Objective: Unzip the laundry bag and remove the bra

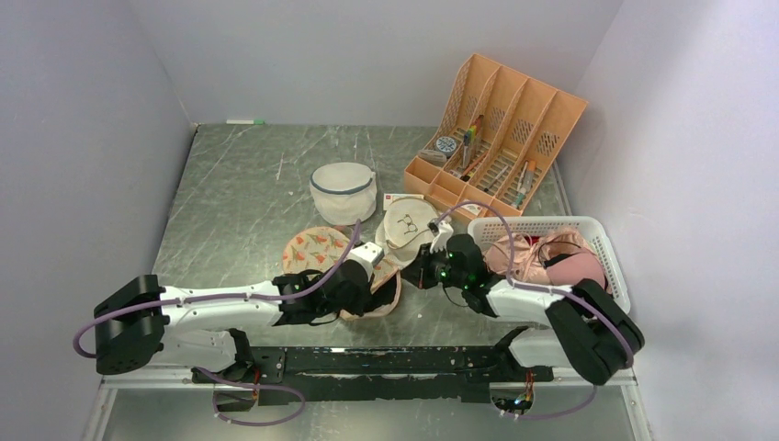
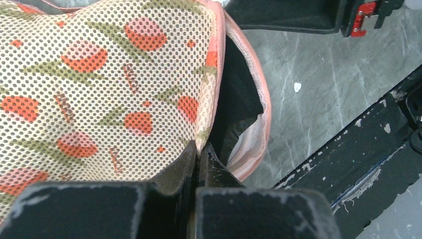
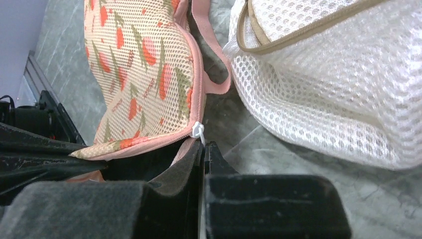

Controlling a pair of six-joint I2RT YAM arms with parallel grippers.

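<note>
Left gripper (image 2: 199, 151) clamps the bag (image 2: 99, 89) edge; right gripper (image 3: 204, 148) sits closed by the zip pull (image 3: 198, 130) — grip unclear. A slip there would likely stall the zip.

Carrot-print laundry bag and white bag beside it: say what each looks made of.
The beige laundry bag with orange-red print looks like fine matte mesh fabric, dotted with small regular holes, pink zip edging. The white tan-trimmed bag seems a coarser, faintly glossy honeycomb mesh, probably synthetic.

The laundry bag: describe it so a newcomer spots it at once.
On the grey table, look near the middle. The laundry bag is held up, mouth gaping open: beige mesh, pink zip edging. Unlike the white dome bag and cream bag, it bears orange-red print.
</note>
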